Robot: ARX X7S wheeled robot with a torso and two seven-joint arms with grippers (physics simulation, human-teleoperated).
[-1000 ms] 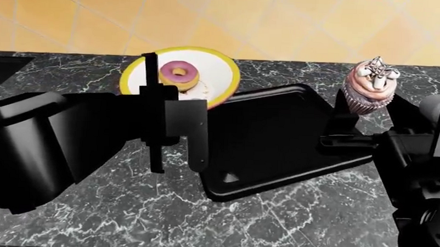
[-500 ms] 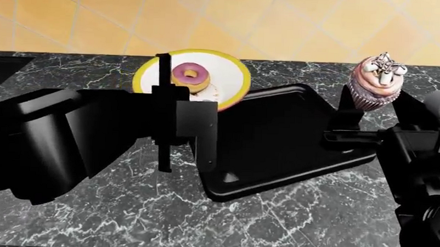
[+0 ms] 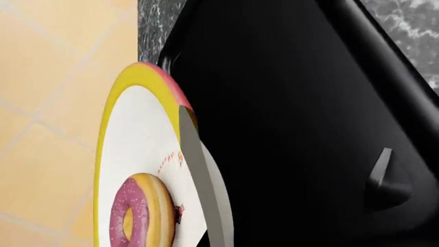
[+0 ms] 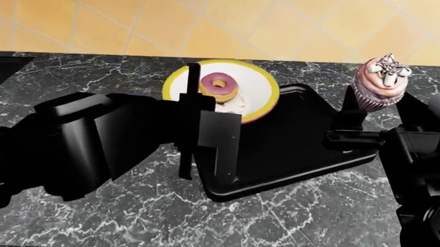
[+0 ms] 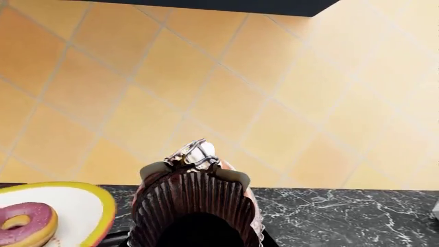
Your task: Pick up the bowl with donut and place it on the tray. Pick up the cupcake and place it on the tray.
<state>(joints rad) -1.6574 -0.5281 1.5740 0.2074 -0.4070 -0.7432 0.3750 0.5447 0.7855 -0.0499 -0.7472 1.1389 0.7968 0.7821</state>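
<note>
The left gripper (image 4: 204, 139) is clenched on the near rim of the bowl (image 4: 258, 89), one finger (image 3: 199, 175) lying flat across the white inside, and the bowl hangs in the air tilted, over the counter's back edge. Its right side overlaps the left part of the tray (image 4: 293, 142). The donut (image 4: 219, 85) sits in the bowl, pink icing up, just beyond the gripper. In the left wrist view the yellow rim shows against the orange tiled wall (image 3: 48, 103), with the tray's glossy black floor right beside it. Over on the right, the right gripper (image 4: 370, 115) is grasping the cupcake (image 4: 381, 82) by its pleated wrapper, black fingers either side, holding it upright. It hangs above the tray's far right corner, near the back edge of the marble counter (image 4: 129, 219). The tray itself lies skewed mid-counter, nothing resting on its floor that can be seen.
</note>
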